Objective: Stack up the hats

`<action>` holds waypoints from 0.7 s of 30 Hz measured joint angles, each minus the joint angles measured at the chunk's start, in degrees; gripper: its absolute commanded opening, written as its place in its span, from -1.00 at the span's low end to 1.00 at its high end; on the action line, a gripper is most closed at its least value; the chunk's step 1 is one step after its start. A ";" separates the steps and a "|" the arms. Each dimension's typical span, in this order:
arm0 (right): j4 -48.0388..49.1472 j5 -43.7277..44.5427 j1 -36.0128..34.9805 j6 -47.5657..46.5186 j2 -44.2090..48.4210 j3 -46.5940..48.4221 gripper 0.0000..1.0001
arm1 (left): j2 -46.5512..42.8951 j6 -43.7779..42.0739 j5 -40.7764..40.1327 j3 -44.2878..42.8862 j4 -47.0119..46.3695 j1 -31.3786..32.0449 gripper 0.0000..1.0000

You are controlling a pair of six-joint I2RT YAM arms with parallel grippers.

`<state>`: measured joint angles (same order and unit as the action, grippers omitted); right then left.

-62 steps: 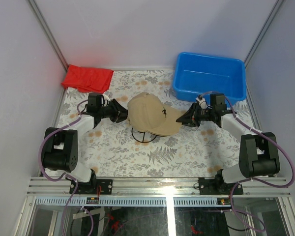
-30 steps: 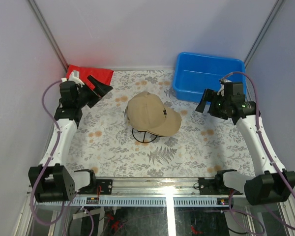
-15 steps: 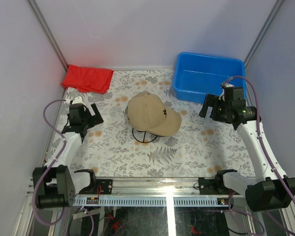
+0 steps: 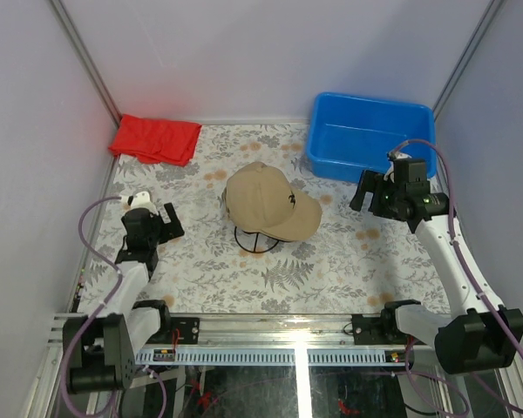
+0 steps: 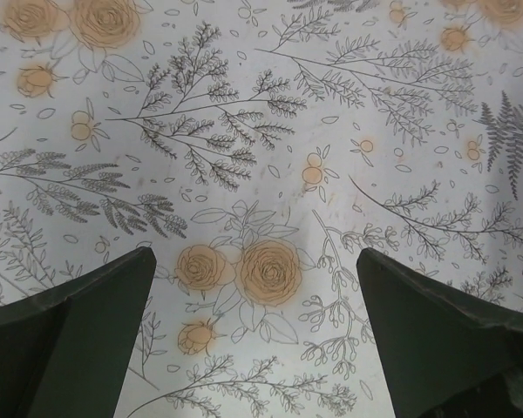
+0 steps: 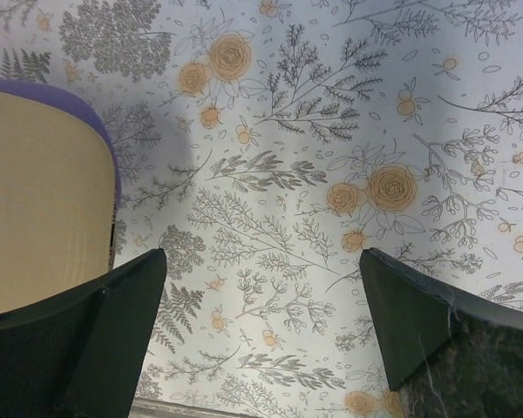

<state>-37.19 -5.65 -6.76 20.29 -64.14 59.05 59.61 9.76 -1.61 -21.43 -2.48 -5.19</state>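
A tan hat (image 4: pixel 266 205) sits on top of a black wire stand (image 4: pixel 251 241) in the middle of the table, brim pointing right. In the right wrist view its tan brim (image 6: pixel 35 200) fills the left edge, with a thin purple rim (image 6: pixel 105 144) showing under it. My left gripper (image 4: pixel 173 221) hangs open over the cloth left of the hat, well apart from it. Its wrist view shows only floral cloth between the fingers (image 5: pixel 254 254). My right gripper (image 4: pixel 360 192) is open to the right of the brim, holding nothing (image 6: pixel 261 261).
A red folded cloth (image 4: pixel 155 138) lies at the back left corner. A blue bin (image 4: pixel 372 135) stands at the back right, just behind my right gripper. A floral tablecloth (image 4: pixel 331 261) covers the table, and grey walls close in on three sides.
Both grippers have drawn back from the hat. The left arm swung away from the hat toward the near left. The right arm has barely moved over the last second.
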 measured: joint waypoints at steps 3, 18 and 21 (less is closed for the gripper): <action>2.08 -0.13 0.00 0.04 -0.02 -2.47 0.99 | -8.24 -0.92 -0.24 5.73 -3.72 0.44 1.00; 11.04 -12.20 -0.11 -4.04 -6.36 -10.80 0.99 | -17.44 8.98 -24.26 8.46 1.31 2.62 1.00; 12.31 -12.52 -0.13 -3.98 -6.29 -10.97 0.99 | -9.84 14.78 -28.11 2.32 5.77 2.62 1.00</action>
<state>-24.88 -18.17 -6.90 16.32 -70.43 48.07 49.78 24.53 -29.71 -19.11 3.29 -2.57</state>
